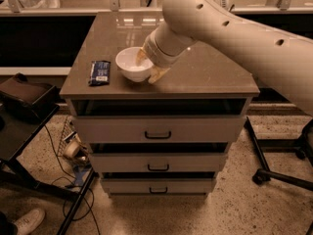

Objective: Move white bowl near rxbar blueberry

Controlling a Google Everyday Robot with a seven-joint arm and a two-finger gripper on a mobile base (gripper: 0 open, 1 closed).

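Note:
The white bowl (131,64) is on the left half of the brown cabinet top (205,77), near its front edge. The rxbar blueberry (100,72), a dark blue wrapper with a white label patch, lies flat just left of the bowl, a small gap between them. My gripper (148,66) comes in from the right and is open at the bowl's right rim, with one finger (141,57) at the inside and the other (156,74) outside. The bowl rests on the top.
The cabinet has three drawers with dark handles (157,135). A counter ledge (73,4) runs behind it. A black stand (24,94) and cables (73,155) are at the left, and a chair base (283,173) is on the floor at the right.

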